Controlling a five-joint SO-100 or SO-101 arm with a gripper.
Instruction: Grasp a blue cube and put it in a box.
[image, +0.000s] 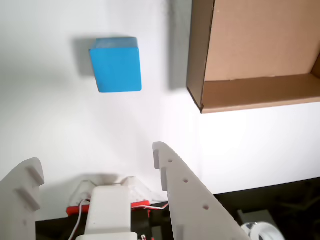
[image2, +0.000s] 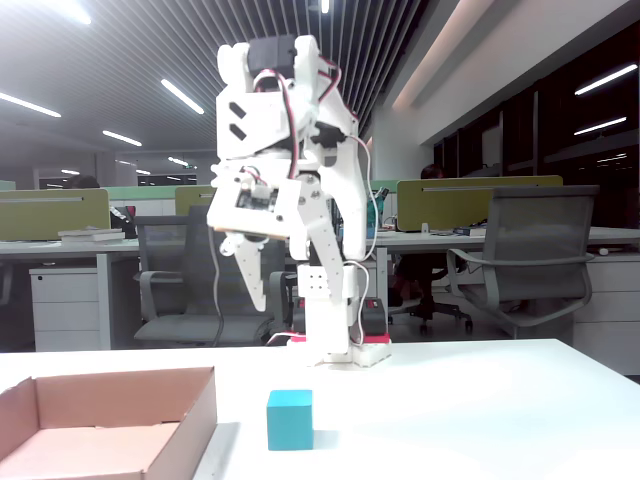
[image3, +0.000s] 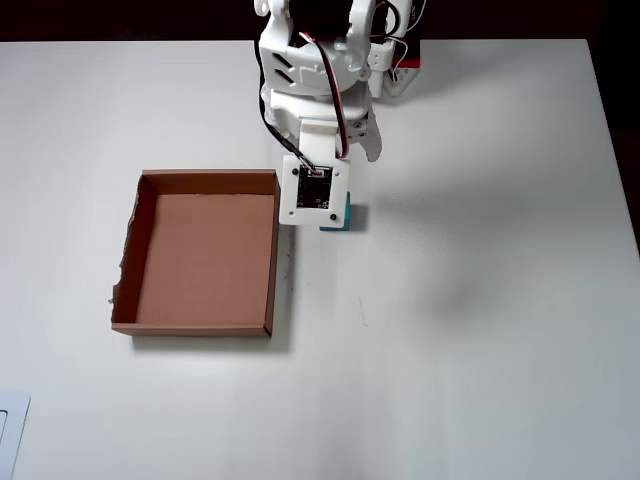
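Observation:
The blue cube (image: 116, 65) sits on the white table, ahead of my gripper (image: 95, 159) and slightly left of centre in the wrist view. My gripper is open, its white fingers (image: 185, 195) spread wide with nothing between them. In the fixed view the gripper (image2: 256, 275) hangs well above the table, behind the blue cube (image2: 290, 418). The box (image: 260, 40) lies empty to the cube's right in the wrist view. In the fixed view the box (image2: 120, 400) is to the cube's left. From overhead, the wrist hides most of the cube (image3: 341, 216), next to the box (image3: 205, 250).
The arm's base (image2: 335, 345) is clamped at the table's far edge (image3: 400, 60). Office chairs (image2: 520, 260) and desks stand behind the table. A white object (image3: 10, 430) lies at the lower left corner of the overhead view. Bare tabletop (image3: 480, 300) spreads to the right.

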